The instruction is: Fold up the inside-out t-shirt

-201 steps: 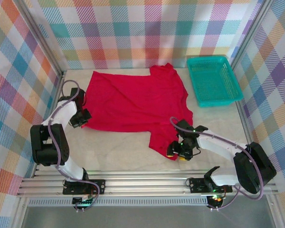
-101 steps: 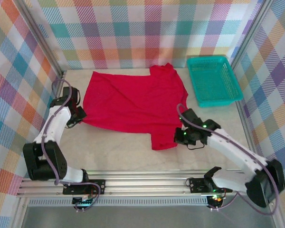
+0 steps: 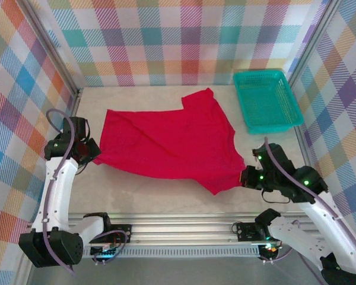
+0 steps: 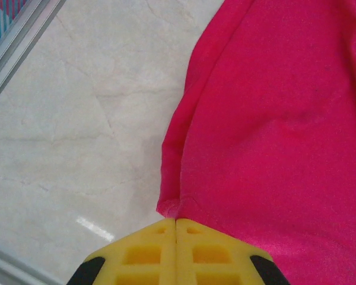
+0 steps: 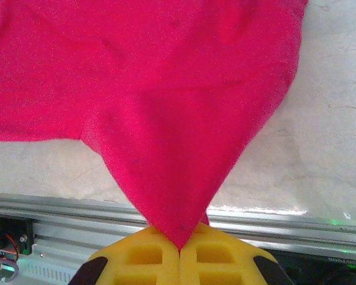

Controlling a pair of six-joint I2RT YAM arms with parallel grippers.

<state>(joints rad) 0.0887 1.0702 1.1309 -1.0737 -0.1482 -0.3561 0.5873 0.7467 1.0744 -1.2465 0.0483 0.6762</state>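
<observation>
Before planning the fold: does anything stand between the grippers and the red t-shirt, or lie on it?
Nothing visible does. The left gripper and the right gripper are each shut directly on the edge of the t-shirt. The teal basket stands at the far right, apart from the cloth.

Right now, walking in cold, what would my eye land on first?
The bright red t-shirt, spread across the table and pulled taut between the left gripper at its left corner and the right gripper at its near right corner. Then the teal basket far right, and the plaid walls around.
</observation>
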